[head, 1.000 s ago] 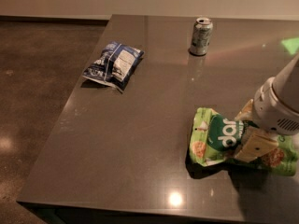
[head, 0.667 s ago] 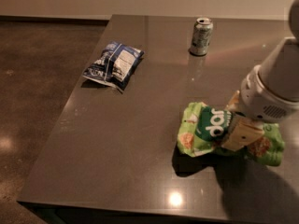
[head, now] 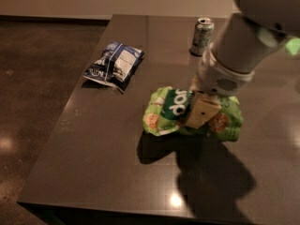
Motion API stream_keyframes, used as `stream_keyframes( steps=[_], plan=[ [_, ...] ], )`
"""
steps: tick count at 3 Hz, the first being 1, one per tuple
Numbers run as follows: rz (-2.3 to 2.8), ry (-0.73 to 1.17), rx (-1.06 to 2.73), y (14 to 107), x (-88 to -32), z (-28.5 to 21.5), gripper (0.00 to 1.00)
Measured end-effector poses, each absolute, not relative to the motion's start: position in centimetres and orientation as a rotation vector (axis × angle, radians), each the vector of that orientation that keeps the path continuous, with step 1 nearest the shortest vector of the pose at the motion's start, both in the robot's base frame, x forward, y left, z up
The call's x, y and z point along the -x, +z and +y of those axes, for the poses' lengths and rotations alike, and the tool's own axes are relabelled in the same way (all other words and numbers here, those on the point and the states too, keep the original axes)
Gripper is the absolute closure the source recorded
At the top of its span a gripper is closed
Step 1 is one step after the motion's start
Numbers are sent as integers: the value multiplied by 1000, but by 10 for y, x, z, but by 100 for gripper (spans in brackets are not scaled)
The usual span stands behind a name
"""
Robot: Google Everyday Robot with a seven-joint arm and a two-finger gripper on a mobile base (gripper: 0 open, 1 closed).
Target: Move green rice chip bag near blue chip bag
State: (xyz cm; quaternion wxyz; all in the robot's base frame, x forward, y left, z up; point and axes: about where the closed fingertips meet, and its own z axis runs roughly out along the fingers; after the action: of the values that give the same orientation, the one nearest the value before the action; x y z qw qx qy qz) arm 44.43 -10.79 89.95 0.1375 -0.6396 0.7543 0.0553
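The green rice chip bag (head: 168,111) is bright green with a dark circle and white lettering. It hangs crumpled a little above the dark table (head: 103,163), casting a shadow below it. My gripper (head: 200,112) comes down from the upper right and is shut on the green rice chip bag at its middle. The blue chip bag (head: 114,64) lies flat near the table's left edge, up and to the left of the green bag, with a gap of bare tabletop between them.
A silver-green drink can (head: 202,35) stands upright at the back of the table, behind my arm. The table's left edge and front edge drop to a brown floor (head: 33,102).
My gripper has lifted the green rice chip bag and carried it leftward across the table toward the blue chip bag. The blue bag and the can have not moved.
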Motion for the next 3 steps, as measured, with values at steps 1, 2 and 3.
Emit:
stream_keyframes(
  steps=[1, 2, 3],
  plan=[
    [2159, 161, 1860, 900, -476, -80, 100],
    [2144, 172, 1830, 904, -507, -62, 100],
    [2118, 176, 1809, 912, -531, -45, 100]
  ],
)
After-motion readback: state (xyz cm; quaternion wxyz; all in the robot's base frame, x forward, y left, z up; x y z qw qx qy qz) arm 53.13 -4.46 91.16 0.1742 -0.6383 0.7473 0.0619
